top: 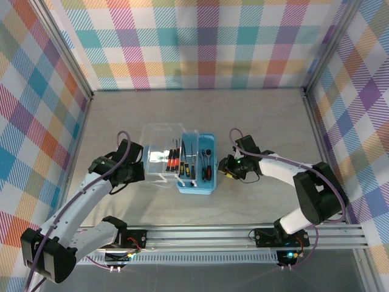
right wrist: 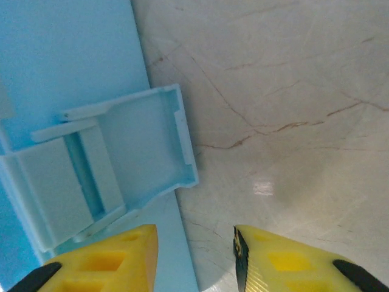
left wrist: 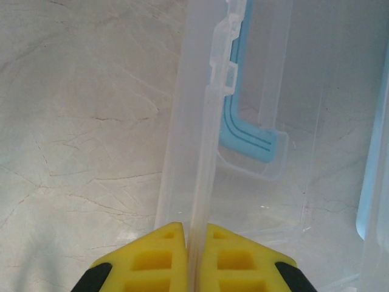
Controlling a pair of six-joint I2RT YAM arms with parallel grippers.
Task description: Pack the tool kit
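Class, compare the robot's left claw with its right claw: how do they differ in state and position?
The left claw is shut, pinching the rim of the clear lid; the right claw stands open, clamping nothing. The left claw is at the lid side of the blue case; the right claw hovers by its open latch, one finger beside the case, the other above the table. Both have yellow fingers.

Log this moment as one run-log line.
left gripper: shut on clear lid edge | right gripper: open, at latch of case | screwdrivers: in case | lid: open
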